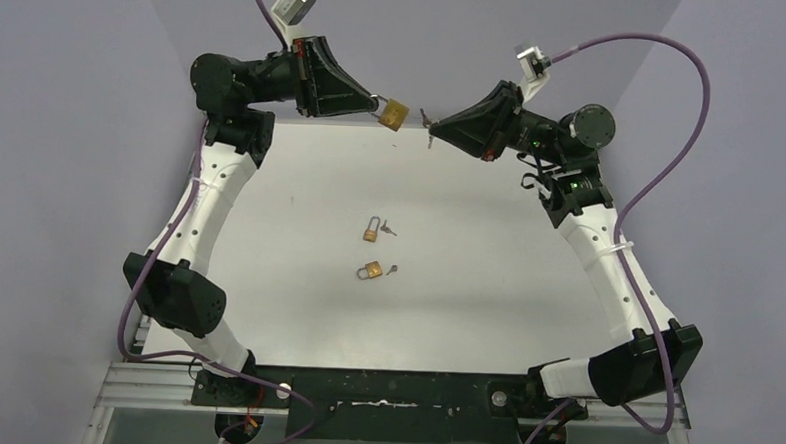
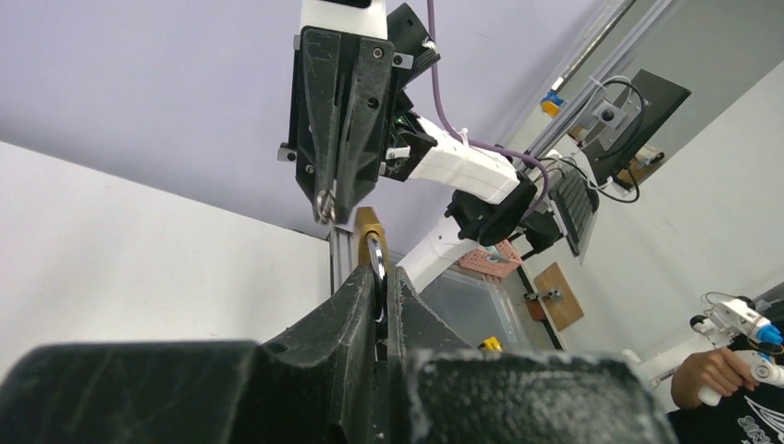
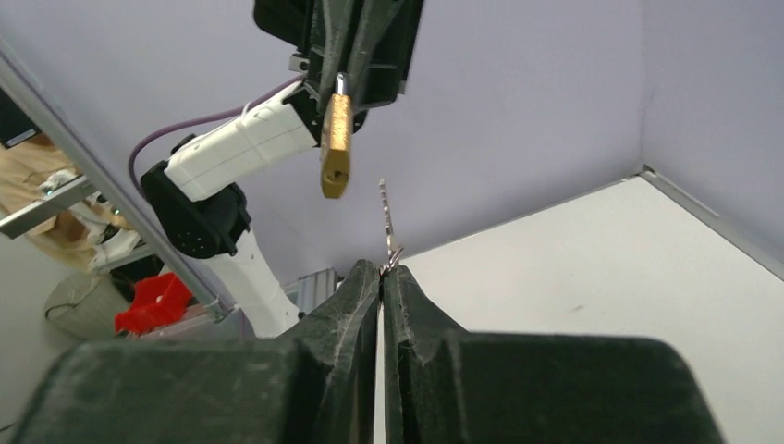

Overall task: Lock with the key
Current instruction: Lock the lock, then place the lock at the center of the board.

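Note:
My left gripper (image 1: 377, 105) is shut on the steel shackle of a brass padlock (image 1: 394, 114) and holds it high above the far side of the table. In the left wrist view the padlock (image 2: 371, 231) sticks up between the shut fingers. My right gripper (image 1: 436, 127) faces it from the right, shut on a small key (image 1: 429, 125). In the right wrist view the key (image 3: 387, 217) points up from my fingertips, just right of and below the hanging padlock (image 3: 336, 148). Key and padlock are a short gap apart.
Two more brass padlocks lie mid-table, one (image 1: 371, 229) with a key (image 1: 390, 229) beside it, the other (image 1: 370, 271) with a key (image 1: 393, 270) to its right. Purple walls close in the table at the back and on both sides.

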`<state>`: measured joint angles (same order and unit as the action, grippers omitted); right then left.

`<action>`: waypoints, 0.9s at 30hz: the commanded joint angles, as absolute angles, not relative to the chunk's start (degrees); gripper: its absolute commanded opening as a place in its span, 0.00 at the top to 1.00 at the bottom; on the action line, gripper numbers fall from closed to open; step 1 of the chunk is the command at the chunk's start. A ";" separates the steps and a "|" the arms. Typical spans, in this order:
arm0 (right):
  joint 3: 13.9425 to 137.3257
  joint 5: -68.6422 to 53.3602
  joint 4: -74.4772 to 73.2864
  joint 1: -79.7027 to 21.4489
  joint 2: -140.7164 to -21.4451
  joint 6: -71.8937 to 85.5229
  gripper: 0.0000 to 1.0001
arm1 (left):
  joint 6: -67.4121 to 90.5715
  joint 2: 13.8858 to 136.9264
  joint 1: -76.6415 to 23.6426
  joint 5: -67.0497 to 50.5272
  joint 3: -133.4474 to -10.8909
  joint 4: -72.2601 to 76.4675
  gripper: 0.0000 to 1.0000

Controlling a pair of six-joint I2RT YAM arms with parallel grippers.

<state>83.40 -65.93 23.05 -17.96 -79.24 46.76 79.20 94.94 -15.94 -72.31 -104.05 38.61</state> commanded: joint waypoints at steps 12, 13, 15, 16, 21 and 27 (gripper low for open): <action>73.03 -40.55 -9.57 -13.54 -65.07 22.70 1.00 | 56.73 97.34 -19.84 -70.58 -99.10 13.65 1.00; 72.82 -38.08 -12.47 -13.54 -64.30 21.14 1.00 | 53.61 98.20 -20.81 -69.93 -99.20 9.92 1.00; 71.98 -33.16 -16.90 -13.58 -63.20 19.05 1.00 | 47.40 100.02 -22.27 -67.81 -99.79 1.53 1.00; 71.51 -31.27 -18.25 -13.46 -62.70 18.65 1.00 | 43.49 101.01 -22.81 -66.25 -100.51 -5.08 1.00; 68.90 -23.75 -23.31 -13.48 -60.99 18.35 1.00 | 23.66 106.72 -27.29 -55.82 -107.10 -31.80 1.00; 62.91 -15.68 -24.36 -13.52 -59.21 22.46 1.00 | 15.70 112.32 -32.74 -46.40 -111.57 -43.37 1.00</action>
<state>65.84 -24.29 -23.42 -13.28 -61.34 20.75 26.35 111.77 -29.43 -53.30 -105.95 -31.57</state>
